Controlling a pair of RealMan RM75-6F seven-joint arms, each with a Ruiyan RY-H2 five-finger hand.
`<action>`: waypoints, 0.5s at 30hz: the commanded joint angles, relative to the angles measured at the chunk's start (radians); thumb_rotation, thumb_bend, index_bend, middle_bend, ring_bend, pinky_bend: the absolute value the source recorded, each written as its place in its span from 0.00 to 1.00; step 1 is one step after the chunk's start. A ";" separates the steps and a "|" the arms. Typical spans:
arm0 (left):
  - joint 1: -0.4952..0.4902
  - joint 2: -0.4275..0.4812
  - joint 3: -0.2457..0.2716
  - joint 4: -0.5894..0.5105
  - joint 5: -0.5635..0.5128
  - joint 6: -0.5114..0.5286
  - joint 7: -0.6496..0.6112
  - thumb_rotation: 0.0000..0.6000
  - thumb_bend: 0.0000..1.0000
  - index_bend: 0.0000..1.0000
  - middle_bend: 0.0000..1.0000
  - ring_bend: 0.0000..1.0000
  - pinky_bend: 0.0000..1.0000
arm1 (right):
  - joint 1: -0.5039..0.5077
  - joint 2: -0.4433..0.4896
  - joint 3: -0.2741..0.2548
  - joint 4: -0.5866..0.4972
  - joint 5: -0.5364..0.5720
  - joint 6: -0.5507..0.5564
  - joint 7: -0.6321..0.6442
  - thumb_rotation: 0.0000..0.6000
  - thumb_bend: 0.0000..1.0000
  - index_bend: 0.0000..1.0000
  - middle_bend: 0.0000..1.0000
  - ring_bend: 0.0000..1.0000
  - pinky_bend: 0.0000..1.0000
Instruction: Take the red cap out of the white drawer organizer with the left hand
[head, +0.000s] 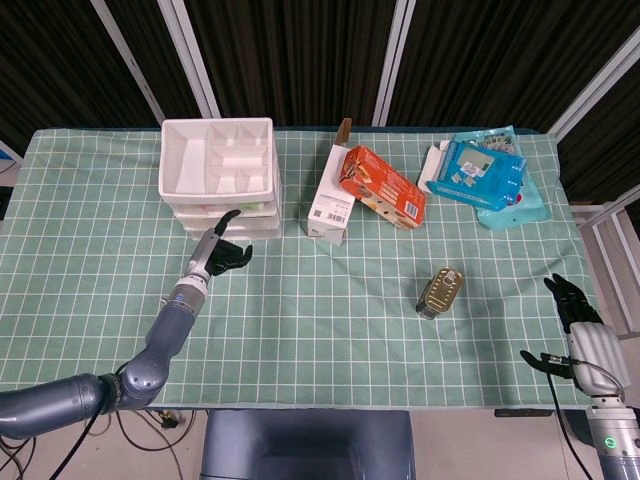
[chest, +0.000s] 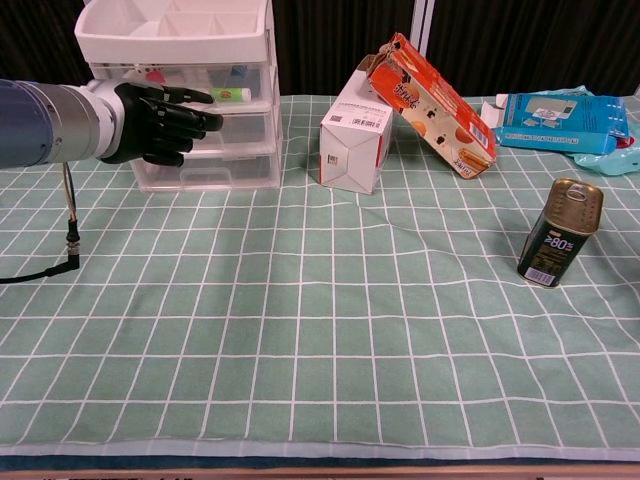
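Before the white drawer organizer, the left hand is held open, empty, fingertips seemingly at the drawer fronts.

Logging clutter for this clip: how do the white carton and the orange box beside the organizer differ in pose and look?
The white carton lies on its side on the tablecloth, while the orange box tilts, its upper end resting on the carton's top. The carton is plain white with a barcode label; the orange box is brightly printed. The carton's end flap stands open in the head view; whether the orange box is open cannot be told. Both are cardboard boxes, touching each other.
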 joint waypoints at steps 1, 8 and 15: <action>-0.002 -0.003 0.001 0.004 0.005 -0.003 -0.006 1.00 0.46 0.07 1.00 0.98 1.00 | 0.000 0.000 0.000 0.000 0.000 0.000 0.001 1.00 0.07 0.00 0.00 0.00 0.22; -0.009 -0.011 0.002 0.015 0.018 -0.009 -0.024 1.00 0.46 0.11 1.00 0.98 1.00 | 0.000 0.000 0.000 0.000 0.000 0.000 0.001 1.00 0.06 0.00 0.00 0.00 0.22; -0.005 -0.007 0.013 0.002 0.033 -0.006 -0.031 1.00 0.46 0.14 1.00 0.98 1.00 | 0.000 0.000 0.000 0.000 0.000 0.000 0.000 1.00 0.07 0.00 0.00 0.00 0.22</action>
